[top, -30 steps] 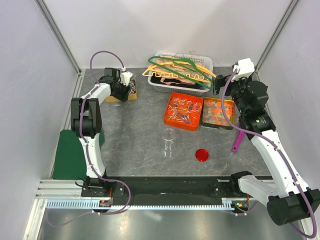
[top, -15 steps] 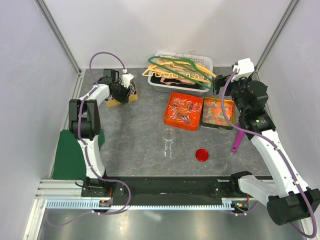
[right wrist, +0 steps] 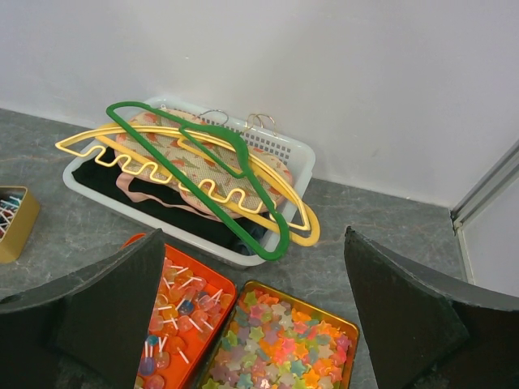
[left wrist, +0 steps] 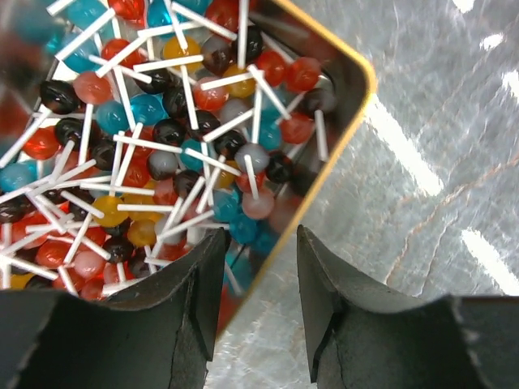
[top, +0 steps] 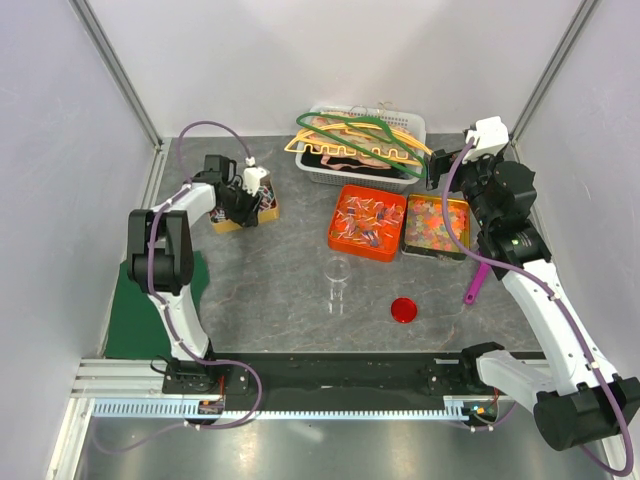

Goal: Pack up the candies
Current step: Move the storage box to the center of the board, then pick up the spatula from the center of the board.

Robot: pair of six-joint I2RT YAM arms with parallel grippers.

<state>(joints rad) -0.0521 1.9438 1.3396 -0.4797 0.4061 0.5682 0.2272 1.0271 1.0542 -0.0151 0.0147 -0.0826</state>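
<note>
- I see my left claw (left wrist: pixel 255 243) low at the corner of a gold tin (left wrist: pixel 357 81), at the far left of the table (left wrist: pixel 422 162)
- Its fingers straddle the tin's wall: one finger (left wrist: pixel 186 300) is inside, over the lollipops (left wrist: pixel 162 130), and the other is outside, over bare table
- The jaws stand part open; a little space shows on each side of the wall, so I read no grip on it
- The lollipops are round heads in red, blue, black and yellow on white sticks, heaped just ahead of this claw
- My right claw (right wrist: pixel 253 235) hangs above the table at the far right, jaws spread wide and holding nothing
- Just below and in front of it sit two trays side by side: an orange tray (top: pixel 375 191) to its left and a gold tray (right wrist: pixel 354 328) to its right
- The candies (right wrist: pixel 182 308), small red, blue and white pieces, lie in the orange tray, well off to the left claw's right
- The gold tray holds pastel star sweets (right wrist: pixel 280 340)
- Beyond the right claw is a white basket (top: pixel 320 173) with green and yellow hangers (right wrist: pixel 274 243) lying across its top
- A clear jar (top: pixel 338 272) stands upright mid-table, well apart from both claws, nearer the arm bases
- A red lid (top: pixel 403 310) lies flat on the table near the jar, on the right claw's side
</note>
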